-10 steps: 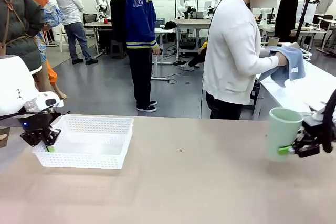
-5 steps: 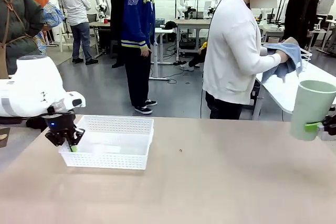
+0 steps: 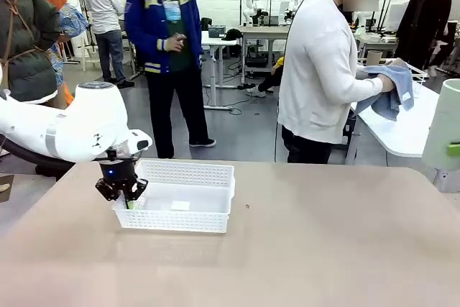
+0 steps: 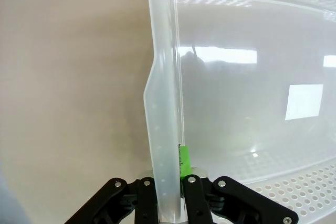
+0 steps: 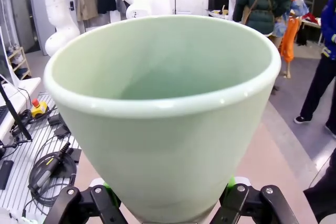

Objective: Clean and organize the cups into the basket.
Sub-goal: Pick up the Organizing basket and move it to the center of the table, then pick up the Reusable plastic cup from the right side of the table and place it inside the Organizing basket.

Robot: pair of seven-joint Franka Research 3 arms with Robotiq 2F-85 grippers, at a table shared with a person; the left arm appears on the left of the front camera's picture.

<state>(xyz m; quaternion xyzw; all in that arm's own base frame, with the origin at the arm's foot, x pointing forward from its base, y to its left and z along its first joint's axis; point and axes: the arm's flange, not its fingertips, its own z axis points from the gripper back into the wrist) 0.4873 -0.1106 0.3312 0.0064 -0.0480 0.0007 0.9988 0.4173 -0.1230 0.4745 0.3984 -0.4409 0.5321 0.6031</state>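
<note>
Glossy white lattice plastic basket point(image 3: 172, 219), smooth satin mint cup point(image 5: 157, 145), matt tan tabletop point(image 3: 302, 257).

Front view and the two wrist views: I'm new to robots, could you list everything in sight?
table: one, tan, across the foreground.
white lattice basket: one, on the table, left of centre.
mint green cup: one, held in the air at the table's right edge.
cloth: one, blue, in one person's hands.
side table: one, white, behind at the right.
people: several, one in a white top, at the far side.
left tool: black, green pads, shut on the basket's left wall.
right tool: black, green pads, gripping the cup's lower sides.
</note>
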